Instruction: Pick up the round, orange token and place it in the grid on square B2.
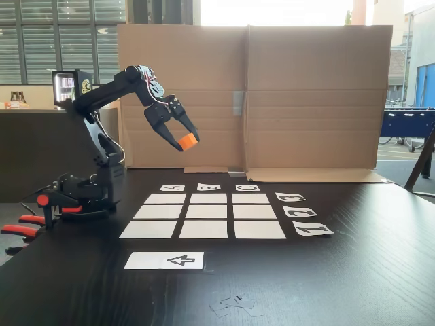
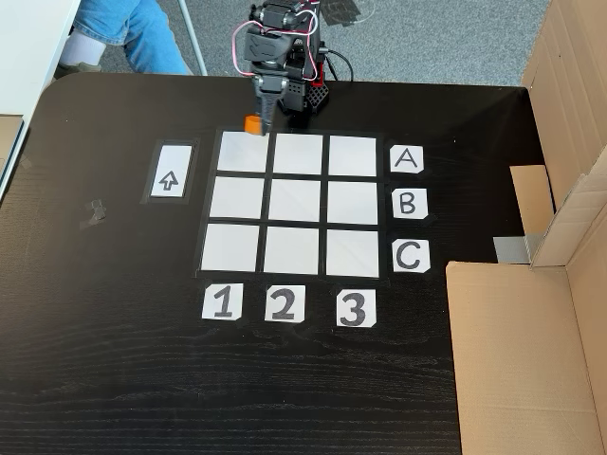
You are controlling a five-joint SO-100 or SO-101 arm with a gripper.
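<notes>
In a fixed view, we are seeing end effector (image 1: 185,140) gripping token (image 1: 188,141), hanging in air above tabletop (image 1: 353,272), at 11 o'clock from grid (image 1: 207,212). In another fixed view, we are seeing token (image 2: 253,124) at 11 o'clock from square B2 (image 2: 299,200), over grid's (image 2: 296,204) top edge.

Orange token (image 1: 188,141) held aloft, above grid (image 2: 298,204).

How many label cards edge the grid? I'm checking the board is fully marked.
6. Cards A, B and C line the grid's right side in the fixed view from above; 1, 2 and 3 line its near edge.
</notes>
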